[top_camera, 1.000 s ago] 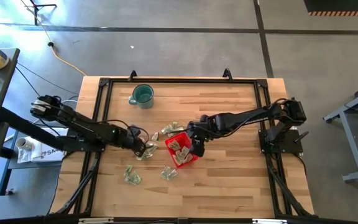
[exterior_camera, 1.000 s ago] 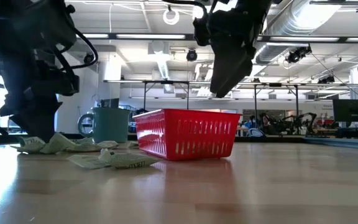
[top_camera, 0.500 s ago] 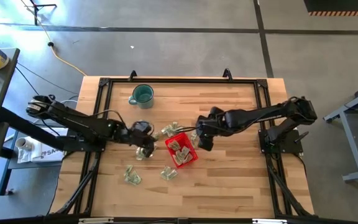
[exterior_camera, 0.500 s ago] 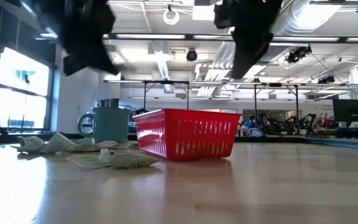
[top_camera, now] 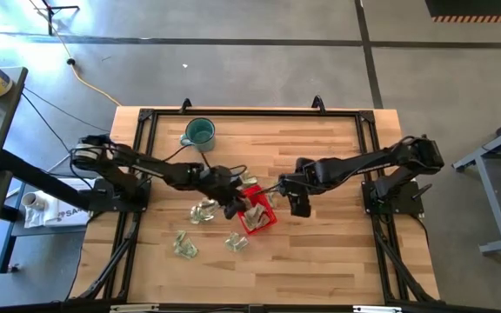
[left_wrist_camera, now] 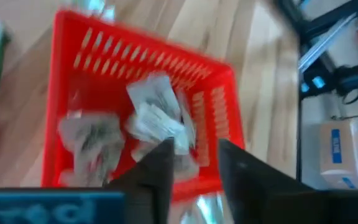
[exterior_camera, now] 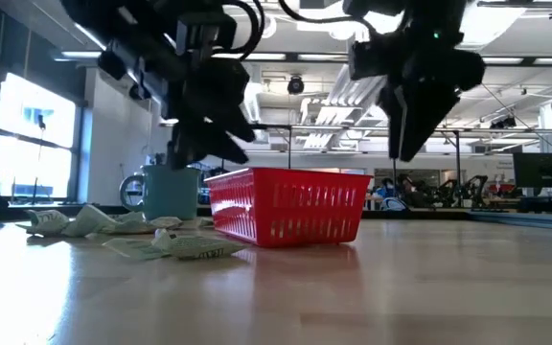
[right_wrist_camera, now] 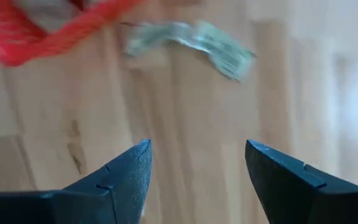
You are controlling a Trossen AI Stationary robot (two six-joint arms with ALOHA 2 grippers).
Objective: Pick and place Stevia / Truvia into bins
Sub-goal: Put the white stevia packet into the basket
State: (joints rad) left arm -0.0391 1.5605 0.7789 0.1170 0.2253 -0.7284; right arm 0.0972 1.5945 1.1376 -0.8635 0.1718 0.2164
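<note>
The red bin stands mid-table, with pale green and white sachets lying inside it. More sachets lie flat on the wood to its left, near side and far side. In the low view they lie mostly to the left of the bin. My left gripper hovers over the bin's left half, its fingers a narrow gap apart. My right gripper hangs open just right of the bin. One sachet lies on the wood ahead of it.
A teal mug stands toward the far left of the table, behind the bin in the low view. A black frame borders the tabletop. Bare wood stretches along the near side and right of the bin.
My left gripper has risen from the sachet pile left of the bin and swung right, until it is over the bin. My right gripper has drawn back from over the bin toward the table's right edge.
</note>
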